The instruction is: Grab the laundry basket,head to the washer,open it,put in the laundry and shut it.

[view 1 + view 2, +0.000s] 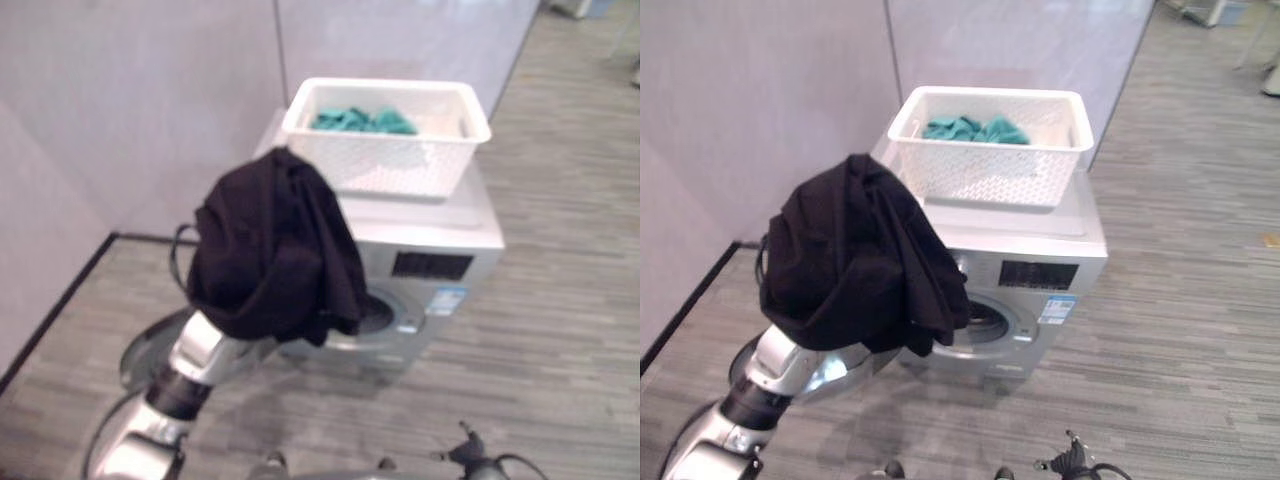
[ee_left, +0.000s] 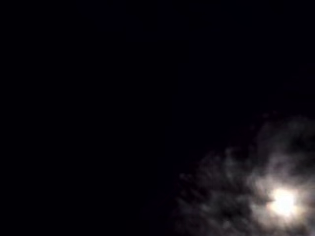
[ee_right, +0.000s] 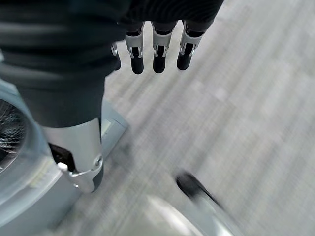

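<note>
Right wrist view first: right hand (image 3: 147, 44) hanging over the striped wood-look floor (image 3: 236, 113), fingers (image 3: 158, 56) straight and relaxed in a row, thumb (image 3: 81, 157) straight and apart from them, clasping nothing; just beside it, a curved edge of the washer (image 3: 19, 162) with a glimpse of its drum.

Over to the left arm, reaching up from the lower left of the eye views: left hand wholly wrapped in a black garment (image 1: 272, 250), so cannot tell how its fingers stand; left wrist view dark, smothered by that cloth apart from a bright blotch; garment draped over the end of the arm and hanging down in folds in front of the washer's round opening (image 1: 985, 322); whether cloth touches the rim, cannot tell.

Behind and above: silver front-loading washer (image 1: 440, 235) standing against the pale wall (image 1: 130, 110), dark control panel on its face, a small label below that; door (image 1: 150, 355) swung open low at the left, partly hidden by the arm.

On top of the washer: white perforated laundry basket (image 1: 400, 165), upright, sitting squarely on the lid; teal laundry (image 1: 362, 121) bunched inside along its far side.
</note>
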